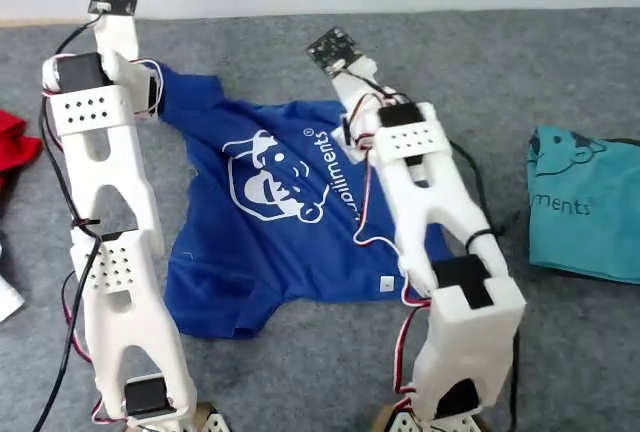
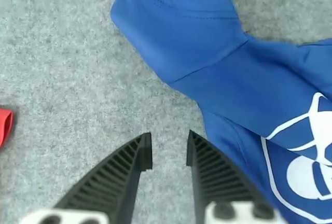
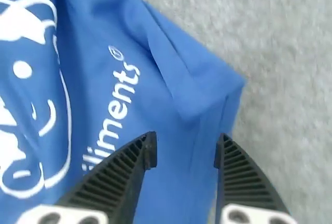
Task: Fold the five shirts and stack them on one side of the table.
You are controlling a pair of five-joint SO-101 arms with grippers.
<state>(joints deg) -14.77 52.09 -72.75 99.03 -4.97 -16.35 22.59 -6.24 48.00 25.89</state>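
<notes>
Step in hand: first fold of the blue shirt (image 1: 290, 242). It lies flat and face up at mid-desk between the two arms, sleeves out, hem toward the right. No fold made in it yet, by the look of it.

Left hand (image 2: 168, 146): released, nothing between its fingers (image 2: 124, 175). It hangs over bare desk (image 1: 300, 382), just beside the shirt's short sleeve (image 2: 176, 32).

Right hand (image 3: 187, 149): also released and empty, poised over the far corner of the hem, near the end of the printed lettering.

Next move, as I judge it: each hand drops onto the far edge, the left at the sleeve and the right at the hem corner, pinches the cloth, and carries it inward across the chest so that side comes over the white print (image 1: 272, 180). The left hand probably needs a small shift toward the cloth first, since it sits over grey covering, not fabric.

Materials:
- Shirt: thin knit jersey, limp, with stitched hems at the cuff and soft wrinkles near the bottom edge.
- Desk covering: grey, felt-like, napped. The shirt is likely to drag and bunch on it.
- Fingers: black, ribbed, tapering.
- Arm links (image 1: 110, 252): white, plastic, perforated.

Elsewhere:
- Teal shirt (image 1: 585, 202): well apart, at the desk's side by the right arm. Bunched or part-folded, cannot tell which.
- Red fabric (image 1: 15, 142): at the opposite edge, possibly another shirt.

Most of the task looks to remain.
</notes>
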